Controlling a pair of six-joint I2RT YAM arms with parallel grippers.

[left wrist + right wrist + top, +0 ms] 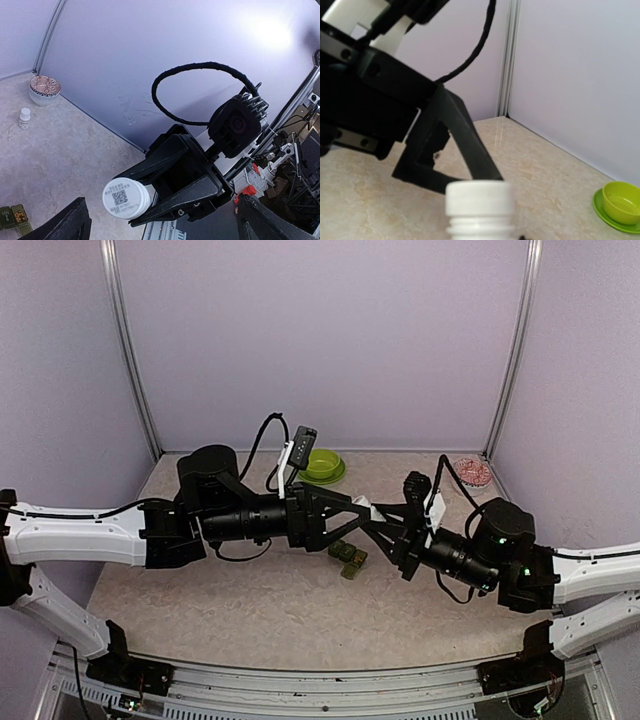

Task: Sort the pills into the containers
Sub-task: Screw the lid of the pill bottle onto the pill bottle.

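Note:
My right gripper (127, 200) is shut on a small white bottle (125, 198), whose round cap carries a printed code and faces the left wrist camera. In the right wrist view the same bottle (480, 210) fills the bottom centre, capped. My left gripper (350, 520) stands wide open, its fingers (70, 222) spread to either side, and one black finger (455, 135) reaches right up behind the bottle's cap. The dark green pill box (347, 557), the containers, lies on the table below both grippers. Orange-yellow specks (20, 216) show in one of its compartments. Any pills inside the bottle are hidden.
A lime green bowl (323, 465) on a saucer sits at the back centre. A patterned bowl (472, 472) stands in the back right corner, with a second small white bottle (24, 117) near it. Pale walls close the back and both sides.

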